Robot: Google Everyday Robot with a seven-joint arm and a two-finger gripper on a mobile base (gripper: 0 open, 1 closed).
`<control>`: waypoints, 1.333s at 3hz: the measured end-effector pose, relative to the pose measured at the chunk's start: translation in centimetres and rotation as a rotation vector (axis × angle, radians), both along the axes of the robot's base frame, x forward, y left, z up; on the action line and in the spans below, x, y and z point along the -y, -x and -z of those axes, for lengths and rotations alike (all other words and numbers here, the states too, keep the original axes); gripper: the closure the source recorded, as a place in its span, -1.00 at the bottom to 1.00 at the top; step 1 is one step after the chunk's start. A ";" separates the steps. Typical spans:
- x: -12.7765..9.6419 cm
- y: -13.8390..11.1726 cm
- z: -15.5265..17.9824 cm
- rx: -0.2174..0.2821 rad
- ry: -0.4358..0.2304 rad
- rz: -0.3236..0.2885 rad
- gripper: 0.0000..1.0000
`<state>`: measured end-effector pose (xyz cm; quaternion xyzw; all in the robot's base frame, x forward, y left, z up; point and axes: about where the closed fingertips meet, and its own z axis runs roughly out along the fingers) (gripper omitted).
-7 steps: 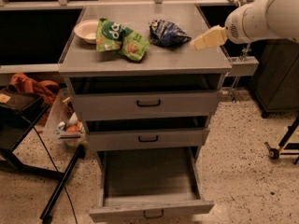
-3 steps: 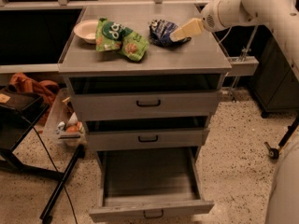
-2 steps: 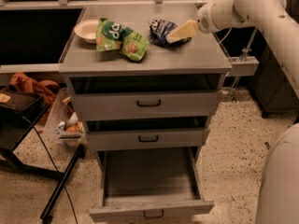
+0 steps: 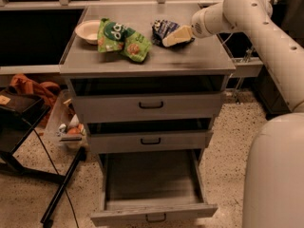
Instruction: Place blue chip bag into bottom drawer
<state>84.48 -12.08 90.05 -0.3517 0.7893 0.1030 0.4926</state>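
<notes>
The blue chip bag [image 4: 164, 29] lies crumpled on the back right of the grey cabinet top [image 4: 190, 61]. My gripper [image 4: 174, 37], cream coloured at the end of the white arm, reaches in from the right and sits right against the bag's right side, partly over it. The bottom drawer [image 4: 152, 212] is pulled out wide at the foot of the cabinet, with a low front panel and a small dark handle; its tray shows nothing inside.
A larger green snack bag [image 4: 121, 40] and a white bowl [image 4: 87, 30] lie on the left of the cabinet top. The two upper drawers [image 4: 151, 105] stand slightly ajar. A black stand [image 4: 28, 141] and clutter sit on the floor at left. Part of my white arm fills the lower right.
My arm has swung left across the cabinet top, from past its right edge to the blue chip bag. The bag and drawers have not moved.
</notes>
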 end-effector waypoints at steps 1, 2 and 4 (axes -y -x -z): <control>-2.0 -1.0 1.3 -0.015 -0.011 -0.025 -1.00; -3.7 -1.9 2.0 -0.017 -0.020 -0.040 -1.00; -5.5 -4.1 3.9 -0.040 0.032 -0.007 -1.00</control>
